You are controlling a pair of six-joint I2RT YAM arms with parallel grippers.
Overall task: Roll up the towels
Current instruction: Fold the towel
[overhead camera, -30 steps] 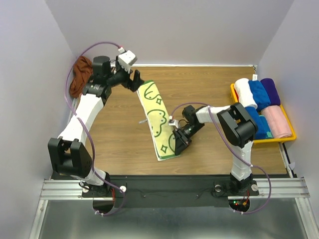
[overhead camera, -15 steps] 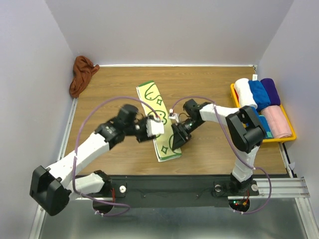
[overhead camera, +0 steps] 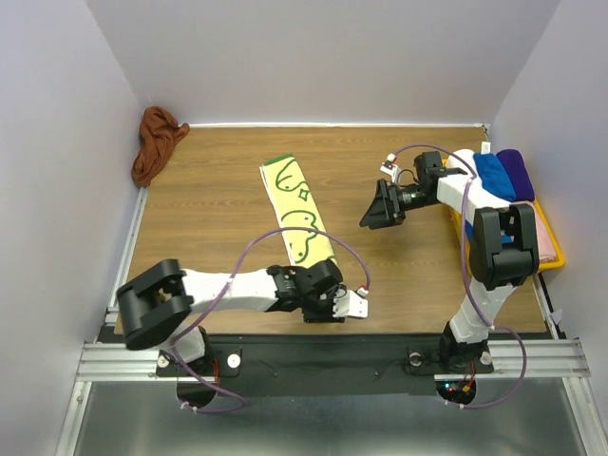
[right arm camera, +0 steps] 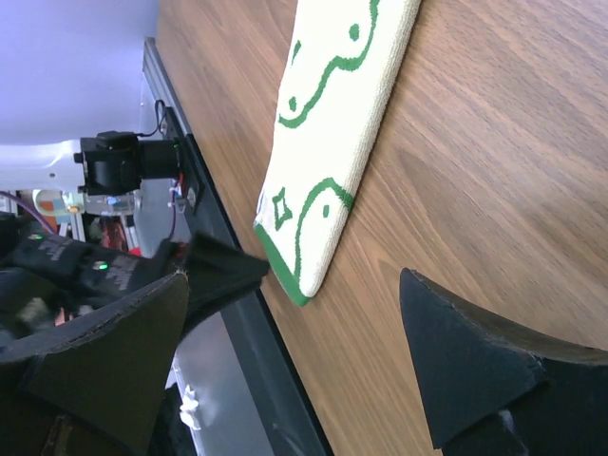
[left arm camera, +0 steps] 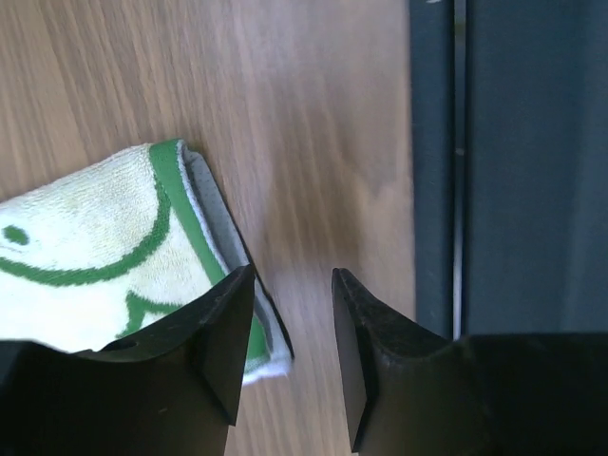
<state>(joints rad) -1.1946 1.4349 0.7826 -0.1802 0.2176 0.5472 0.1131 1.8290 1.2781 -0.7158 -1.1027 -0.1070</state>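
Smooth wood-grain desk (overhead camera: 209,209) with a soft sheen. On it, the cream towel (overhead camera: 296,211) is nubby terry cloth, its green border hemmed and a grey underside showing at the fold. The rust-brown towel (overhead camera: 155,144) is soft, matt, crumpled cloth. The left gripper (left arm camera: 292,273) has fingers (left arm camera: 214,351) of matt black plastic, faintly grainy, as does the right gripper (right arm camera: 294,280). Glossy white shells cover the left arm (overhead camera: 228,285) and right arm (overhead camera: 465,195); the rail (overhead camera: 114,356) is ribbed bare metal, the yellow tray (overhead camera: 556,258) shiny plastic.
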